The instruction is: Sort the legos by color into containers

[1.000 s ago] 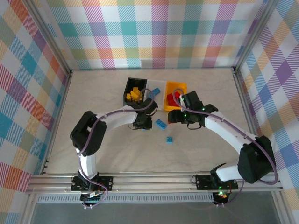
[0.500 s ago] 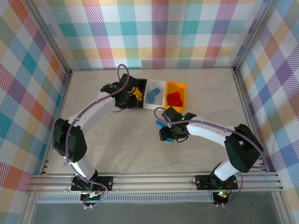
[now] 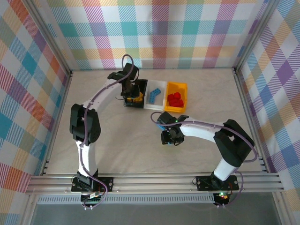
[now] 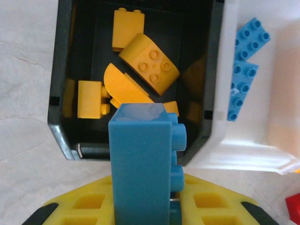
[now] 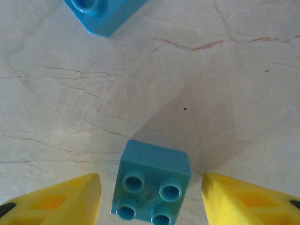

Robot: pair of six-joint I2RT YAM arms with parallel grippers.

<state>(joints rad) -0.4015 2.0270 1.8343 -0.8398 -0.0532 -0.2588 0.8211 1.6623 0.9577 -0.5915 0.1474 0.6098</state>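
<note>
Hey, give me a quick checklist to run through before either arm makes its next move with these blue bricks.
1. Grip: ok, left gripper is shut on the blue brick.
2. Drop spot: not ok; that brick hangs over the black bin, which holds yellow bricks.
3. Room in the white bin beside the blue plates: ok.
4. Opening: ok, right gripper is open.
5. Small blue brick between its fingers: ok, roughly centred, on the table.
6. Second loose brick clear of the fingers: ok.
</note>
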